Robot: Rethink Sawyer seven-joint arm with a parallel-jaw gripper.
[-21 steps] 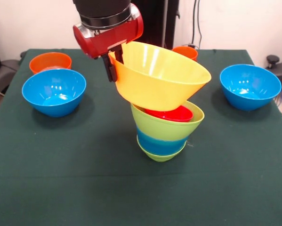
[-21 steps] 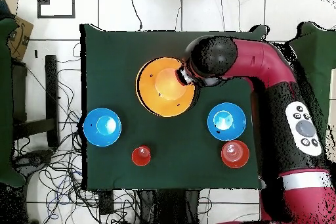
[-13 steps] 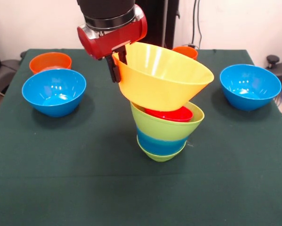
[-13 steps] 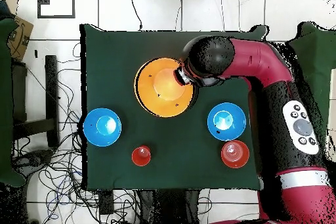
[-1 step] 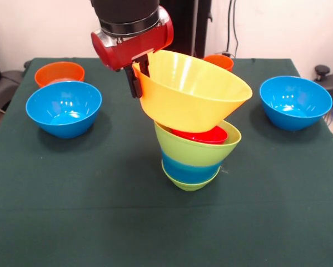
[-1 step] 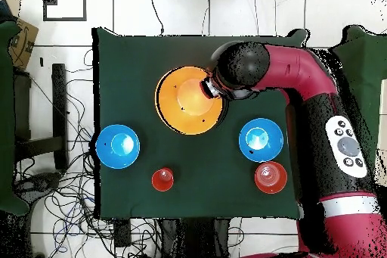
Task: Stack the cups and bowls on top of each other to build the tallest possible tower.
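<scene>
The gripper [image 5: 137, 75] was closed on the rim of the large yellow bowl [image 5: 191, 92] — one finger inside the wall, one outside. The bowl was held tilted, its base touching the tower [image 5: 194, 153] directly beneath: a red bowl [image 5: 202, 135] nested in lime green, blue and green bowls. Two blue bowls [image 5: 63, 107] were seen well apart from the gripper on either side, with orange ones [image 5: 59, 72] behind them.

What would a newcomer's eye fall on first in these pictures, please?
The big yellow bowl, tilted and gripped by its rim in the gripper, at the table's middle. It rests askew on a leaning tower of lime, blue and green bowls, with a red bowl inside.
</scene>
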